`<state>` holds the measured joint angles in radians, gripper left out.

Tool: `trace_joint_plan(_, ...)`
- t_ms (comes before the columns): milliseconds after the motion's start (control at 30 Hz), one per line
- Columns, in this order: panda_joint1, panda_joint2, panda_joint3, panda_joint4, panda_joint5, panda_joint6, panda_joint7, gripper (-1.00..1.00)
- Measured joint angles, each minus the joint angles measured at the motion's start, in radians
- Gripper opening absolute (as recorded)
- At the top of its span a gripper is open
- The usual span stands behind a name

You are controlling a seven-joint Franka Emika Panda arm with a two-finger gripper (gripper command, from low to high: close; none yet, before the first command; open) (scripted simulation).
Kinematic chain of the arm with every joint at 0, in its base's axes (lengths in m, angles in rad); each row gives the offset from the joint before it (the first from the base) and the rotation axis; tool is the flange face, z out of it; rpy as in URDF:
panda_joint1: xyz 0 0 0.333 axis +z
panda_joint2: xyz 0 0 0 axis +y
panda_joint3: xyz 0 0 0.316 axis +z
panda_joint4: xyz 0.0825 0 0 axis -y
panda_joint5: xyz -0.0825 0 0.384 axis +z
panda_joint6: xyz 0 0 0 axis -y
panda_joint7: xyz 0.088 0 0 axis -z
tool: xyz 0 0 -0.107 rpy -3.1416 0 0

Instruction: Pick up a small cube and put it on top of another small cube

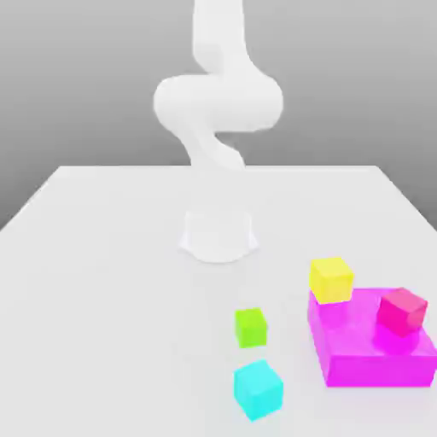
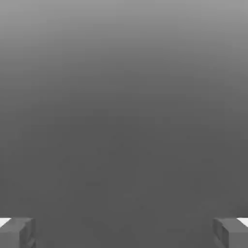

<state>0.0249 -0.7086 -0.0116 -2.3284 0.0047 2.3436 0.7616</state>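
In the exterior view we see the magenta block (image 1: 380, 369) at lower right, the yellow cube (image 1: 331, 280) and red cube (image 1: 403, 311) on it; cyan (image 1: 259, 391) and green (image 1: 251, 328) cubes lie lower centre. Our gripper (image 2: 124, 233) is wide open.

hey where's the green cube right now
In the exterior view, the green cube is on the table, a little right of center, just behind the cyan cube and left of the magenta block.

Smooth matt cubes, green (image 1: 251, 328) and cyan (image 1: 258, 390), perhaps plastic; smooth, plain white tabletop (image 1: 128, 299).
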Motion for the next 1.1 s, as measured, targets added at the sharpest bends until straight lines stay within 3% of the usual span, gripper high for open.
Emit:
trace_joint_plan(767,0.138,0.839,-0.021,-0.262,0.018,0.406,-0.335,0.00)
trace_joint_plan(967,0.130,1.057,-0.008,-0.239,0.023,0.573,-0.353,0.00)
trace_joint_plan(1000,0.129,1.076,-0.006,-0.236,0.024,0.588,-0.354,-1.00)
trace_joint_plan(1100,0.128,1.076,-0.006,-0.236,0.024,0.588,-0.354,-1.00)
